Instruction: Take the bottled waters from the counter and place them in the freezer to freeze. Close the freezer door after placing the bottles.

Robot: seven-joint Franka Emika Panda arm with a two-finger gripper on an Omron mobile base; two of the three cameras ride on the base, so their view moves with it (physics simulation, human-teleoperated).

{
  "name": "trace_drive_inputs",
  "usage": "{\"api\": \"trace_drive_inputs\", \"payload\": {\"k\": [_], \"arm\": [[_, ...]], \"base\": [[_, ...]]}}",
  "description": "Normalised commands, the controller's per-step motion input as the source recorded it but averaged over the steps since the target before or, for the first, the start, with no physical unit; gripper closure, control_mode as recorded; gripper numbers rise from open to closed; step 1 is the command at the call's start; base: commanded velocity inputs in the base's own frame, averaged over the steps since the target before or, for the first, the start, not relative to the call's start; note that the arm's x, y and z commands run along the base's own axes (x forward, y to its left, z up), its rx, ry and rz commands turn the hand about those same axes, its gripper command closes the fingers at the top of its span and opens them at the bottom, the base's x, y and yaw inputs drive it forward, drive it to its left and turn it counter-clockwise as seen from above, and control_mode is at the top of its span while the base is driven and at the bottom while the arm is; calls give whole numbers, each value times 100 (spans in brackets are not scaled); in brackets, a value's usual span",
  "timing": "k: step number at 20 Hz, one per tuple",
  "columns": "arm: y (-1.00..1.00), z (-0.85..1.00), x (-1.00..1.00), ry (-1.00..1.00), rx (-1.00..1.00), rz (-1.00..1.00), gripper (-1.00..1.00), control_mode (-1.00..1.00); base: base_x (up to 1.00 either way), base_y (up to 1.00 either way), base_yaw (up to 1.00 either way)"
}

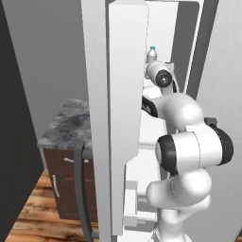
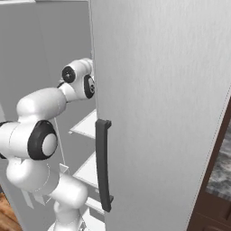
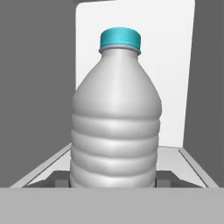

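A pale bottled water with a teal cap [image 3: 116, 122] stands upright close in the hand view, over a white shelf [image 3: 192, 164] inside the freezer [image 3: 175, 65]. My gripper [image 3: 113, 179] is shut on its lower body, one dark fingertip [image 3: 61, 179] on each side. From the left base view the bottled water's [image 1: 151, 54] teal cap and shoulder show above my wrist, deep in the freezer [image 1: 163, 28]. The freezer door [image 1: 125, 104] stands open to the arm's left, with its white lining facing in. I cannot tell whether the bottle rests on the shelf.
The plain silver fridge door [image 2: 162, 103] with a long dark handle [image 2: 103, 167] stands right of the arm. White freezer shelves [image 2: 88, 124] lie below the hand. A narrow marble-topped brown cabinet [image 1: 66, 123] stands left of the open door. A marble edge [image 2: 222, 169] shows at far right.
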Motion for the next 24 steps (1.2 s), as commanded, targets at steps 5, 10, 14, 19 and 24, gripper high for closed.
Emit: {"api": "trace_drive_inputs", "payload": {"k": [5, 10, 14, 19, 24], "arm": [[0, -16, 32, 0, 0, 0, 100, -100], [1, -20, 29, 0, 0, 0, 100, -100], [0, -16, 34, 0, 0, 0, 100, -100], [0, -21, 39, 0, 0, 0, 100, -100], [0, -26, 23, 0, 0, 0, 100, -100]], "base": [[0, 0, 0], [0, 0, 0], [0, 0, 0], [0, 0, 0], [0, 0, 0]]}}
